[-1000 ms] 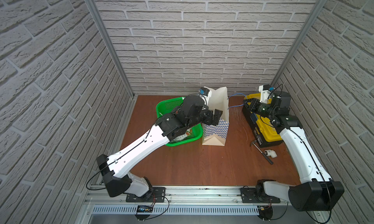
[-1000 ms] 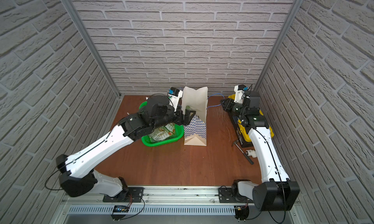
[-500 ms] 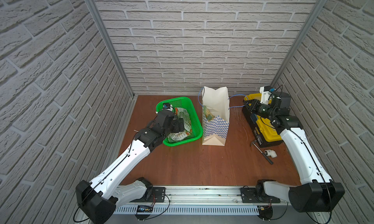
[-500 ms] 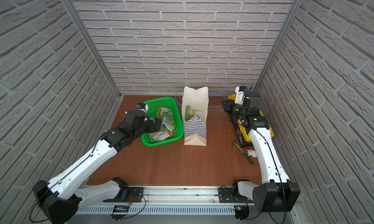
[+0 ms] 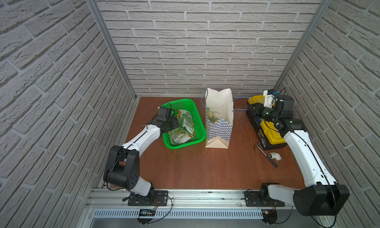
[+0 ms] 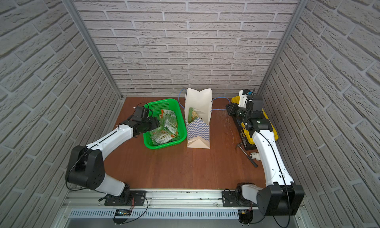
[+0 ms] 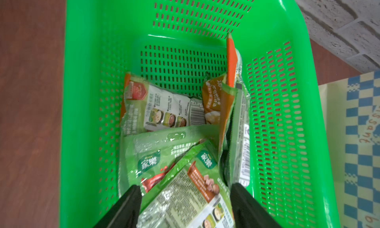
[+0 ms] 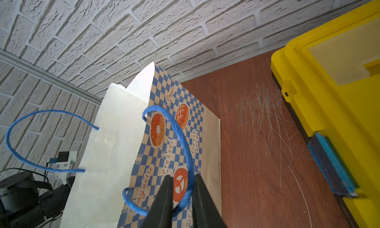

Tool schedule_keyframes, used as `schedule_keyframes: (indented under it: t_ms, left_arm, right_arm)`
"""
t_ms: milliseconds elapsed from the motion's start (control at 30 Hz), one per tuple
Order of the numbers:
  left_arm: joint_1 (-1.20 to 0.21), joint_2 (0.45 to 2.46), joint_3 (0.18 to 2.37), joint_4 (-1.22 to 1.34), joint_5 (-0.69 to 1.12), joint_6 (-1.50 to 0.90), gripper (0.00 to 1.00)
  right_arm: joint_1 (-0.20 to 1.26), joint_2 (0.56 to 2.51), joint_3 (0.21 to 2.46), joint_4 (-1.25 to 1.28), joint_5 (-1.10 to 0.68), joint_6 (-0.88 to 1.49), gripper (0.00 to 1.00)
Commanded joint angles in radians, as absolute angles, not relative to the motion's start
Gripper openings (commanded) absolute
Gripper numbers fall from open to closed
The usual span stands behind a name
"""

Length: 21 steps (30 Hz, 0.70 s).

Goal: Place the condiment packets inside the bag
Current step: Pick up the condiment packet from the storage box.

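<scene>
In both top views the left gripper (image 5: 174, 124) reaches down into the green perforated plastic basket (image 5: 185, 147). The heap of small, crinkly, mostly green and clear condiment packets (image 5: 182, 133) lies directly beneath it. The tall blue-and-white checkered paper bag (image 5: 219, 128) stands upright just to that gripper's right, beside the basket, which should make for a short carry. One packet (image 5: 211, 116) already shows inside its white mouth. The right gripper (image 5: 249, 109) sits off the bag's other side, above the yellow-and-black toolbox (image 5: 269, 136). The thin blue cord handle (image 5: 239, 98) is drawn out to it, probably to steady the bag and hold its mouth open.

In the left wrist view the jaws stand spread, with one of the fingers (image 7: 131, 204) on each side of the topmost packet (image 7: 185, 196); neither is seen pressing it.

In the right wrist view the jaws are nearly together, pinching the cord between them
</scene>
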<state>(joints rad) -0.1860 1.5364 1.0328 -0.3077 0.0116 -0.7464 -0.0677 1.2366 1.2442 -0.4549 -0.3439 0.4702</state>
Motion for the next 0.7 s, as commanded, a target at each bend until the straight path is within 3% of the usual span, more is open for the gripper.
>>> schedule_keyframes:
  t_ms: [0, 200, 667]
  left_arm:
    - [-0.175, 1.576, 1.097, -0.208, 0.022, -0.771, 0.71]
    - [-0.154, 1.673, 1.138, -0.152, 0.06, -0.788, 0.65]
    - [-0.132, 1.789, 1.171, -0.091, 0.092, -0.81, 0.21]
  right_arm:
    - [-0.073, 1.225, 1.229, -0.449, -0.308, 0.435, 0.22]
    - [-0.072, 1.233, 1.221, -0.454, -0.284, 0.426, 0.22]
    - [-0.073, 1.258, 1.215, -0.45, -0.29, 0.43, 0.21]
